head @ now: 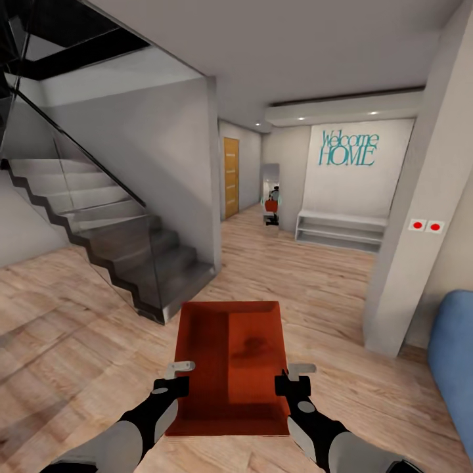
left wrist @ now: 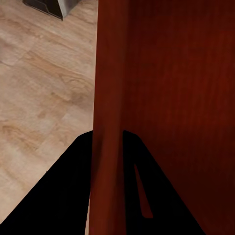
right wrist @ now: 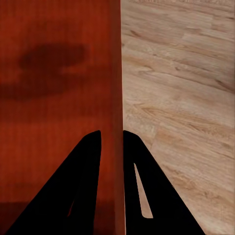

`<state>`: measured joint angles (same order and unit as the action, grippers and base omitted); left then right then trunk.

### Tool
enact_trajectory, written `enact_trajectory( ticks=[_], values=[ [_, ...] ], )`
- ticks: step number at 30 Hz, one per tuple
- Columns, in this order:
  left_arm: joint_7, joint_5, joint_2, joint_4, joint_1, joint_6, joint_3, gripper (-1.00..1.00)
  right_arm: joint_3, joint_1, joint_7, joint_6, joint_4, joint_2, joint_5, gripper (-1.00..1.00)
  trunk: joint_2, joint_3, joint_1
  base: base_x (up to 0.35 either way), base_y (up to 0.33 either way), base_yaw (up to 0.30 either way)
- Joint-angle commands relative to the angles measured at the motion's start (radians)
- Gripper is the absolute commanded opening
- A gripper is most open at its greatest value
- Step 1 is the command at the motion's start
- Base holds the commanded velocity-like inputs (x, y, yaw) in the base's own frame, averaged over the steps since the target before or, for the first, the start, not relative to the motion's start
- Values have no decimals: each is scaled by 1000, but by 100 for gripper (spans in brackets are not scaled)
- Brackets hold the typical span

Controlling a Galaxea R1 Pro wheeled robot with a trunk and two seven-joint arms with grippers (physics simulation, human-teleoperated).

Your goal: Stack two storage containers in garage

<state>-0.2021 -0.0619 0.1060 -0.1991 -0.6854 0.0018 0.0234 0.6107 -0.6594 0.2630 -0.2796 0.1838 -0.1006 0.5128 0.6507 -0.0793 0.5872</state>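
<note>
One orange-red open-top storage container hangs above the light wood plank floor, held between both arms low in the head view. My left gripper is shut on its left wall, and my right gripper is shut on its right wall. The left wrist view has the smooth wall running between the two dark fingers of the left gripper. In the right wrist view the other wall sits pinched in the right gripper, with the bin's inside beside it.
A grey staircase with a glass panel rises at the left. A white pillar and a blue sofa stand at the right. Ahead, the hallway leads to a light-wood door and a white shelf bench.
</note>
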Motion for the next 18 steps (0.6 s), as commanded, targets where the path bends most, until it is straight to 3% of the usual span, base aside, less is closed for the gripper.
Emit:
enact_trajectory(
  ticks=[1,14,18],
  values=[
    [-8,-10,-23,0,0,1,-24,-100,-51,-2,3,-4,3,13,42,-100,1,-2,1,321,0,0],
    [-8,-11,-23,0,0,1,-24,-100,-50,-2,2,-11,5,15,34,-100,1,-2,1,321,0,0],
    [-8,-12,-23,0,0,1,-24,-100,-49,-2,3,-10,5,14,33,-100,1,-2,1,321,0,-109]
  ],
)
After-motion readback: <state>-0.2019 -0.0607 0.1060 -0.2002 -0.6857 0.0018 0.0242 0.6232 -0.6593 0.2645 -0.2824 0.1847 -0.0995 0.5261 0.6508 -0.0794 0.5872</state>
